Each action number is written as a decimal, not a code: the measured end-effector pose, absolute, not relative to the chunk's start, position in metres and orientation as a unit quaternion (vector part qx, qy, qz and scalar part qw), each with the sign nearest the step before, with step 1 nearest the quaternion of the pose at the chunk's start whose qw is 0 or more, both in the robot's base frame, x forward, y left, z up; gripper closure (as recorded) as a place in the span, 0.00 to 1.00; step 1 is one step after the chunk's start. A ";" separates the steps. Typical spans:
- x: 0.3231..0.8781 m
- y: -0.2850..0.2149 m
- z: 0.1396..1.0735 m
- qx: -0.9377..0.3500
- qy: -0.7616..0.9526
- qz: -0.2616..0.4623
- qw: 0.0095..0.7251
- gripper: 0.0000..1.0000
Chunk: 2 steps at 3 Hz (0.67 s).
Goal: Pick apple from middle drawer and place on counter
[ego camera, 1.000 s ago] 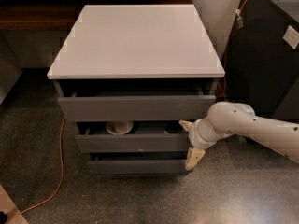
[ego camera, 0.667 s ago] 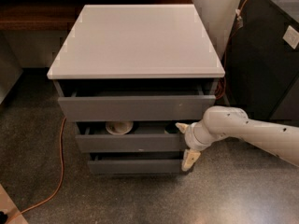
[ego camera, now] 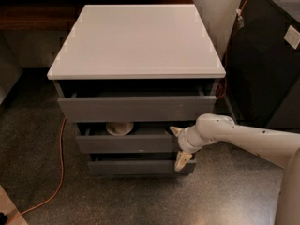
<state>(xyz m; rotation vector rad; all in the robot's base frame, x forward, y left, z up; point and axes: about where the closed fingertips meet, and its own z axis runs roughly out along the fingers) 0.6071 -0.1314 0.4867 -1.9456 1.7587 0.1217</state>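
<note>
Gripper [ego camera: 179, 146] at right end of middle drawer [ego camera: 126, 143] front, fingers spread wide, one above the front, one below, grasping nothing. Drawer part-open, white bowl [ego camera: 119, 127] inside. Apple hidden. Counter [ego camera: 136, 41] above.

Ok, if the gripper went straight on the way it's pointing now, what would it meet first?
The gripper sits at the cabinet's front right, pointing left. First in line is the right end of the middle drawer front panel, which seems to lie between its open fingers already, though depth is unclear.

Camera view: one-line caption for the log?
Gripper, fingers open, at the right end of the partly open middle drawer; white bowl inside.
</note>
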 end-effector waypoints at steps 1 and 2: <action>0.624 -0.124 0.470 -0.714 0.646 0.049 0.266 0.00; 0.642 -0.117 0.454 -0.705 0.650 0.061 0.278 0.00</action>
